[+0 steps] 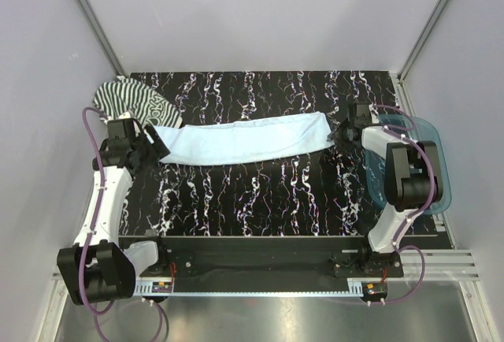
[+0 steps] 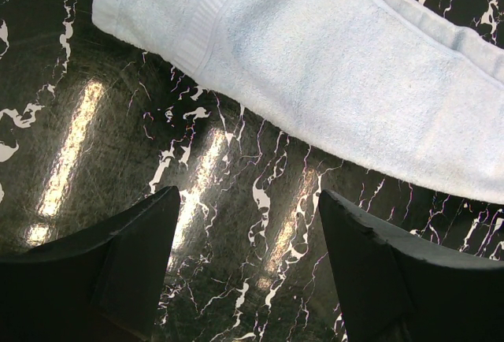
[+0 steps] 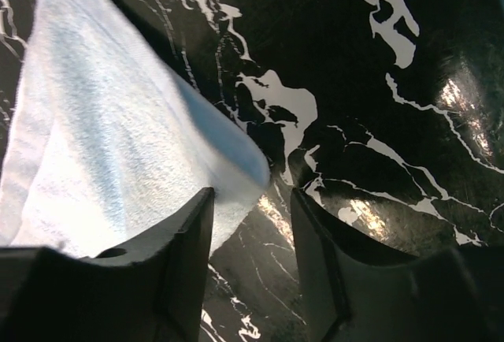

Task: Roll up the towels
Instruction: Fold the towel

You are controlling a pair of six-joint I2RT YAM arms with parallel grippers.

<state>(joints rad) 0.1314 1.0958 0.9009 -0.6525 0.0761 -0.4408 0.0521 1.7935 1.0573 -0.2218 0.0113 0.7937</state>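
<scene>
The pale blue towel [image 1: 244,140] lies stretched in a long folded strip across the middle of the black marbled table [image 1: 268,200]. The striped towel [image 1: 130,102] lies crumpled at the back left corner. My left gripper [image 1: 157,143] is open and empty just off the blue towel's left end; that end shows in the left wrist view [image 2: 331,66] beyond the fingers [image 2: 134,255]. My right gripper [image 1: 340,133] is closing at the towel's right end. In the right wrist view the towel's corner [image 3: 118,153] lies against the left finger [image 3: 185,255] and reaches partly into the gap.
A translucent blue plastic tray [image 1: 429,141] sits at the table's right edge, under the right arm [image 1: 405,176]. Pale walls and metal frame posts close in the back and sides. The arm bases stand on a rail at the near edge.
</scene>
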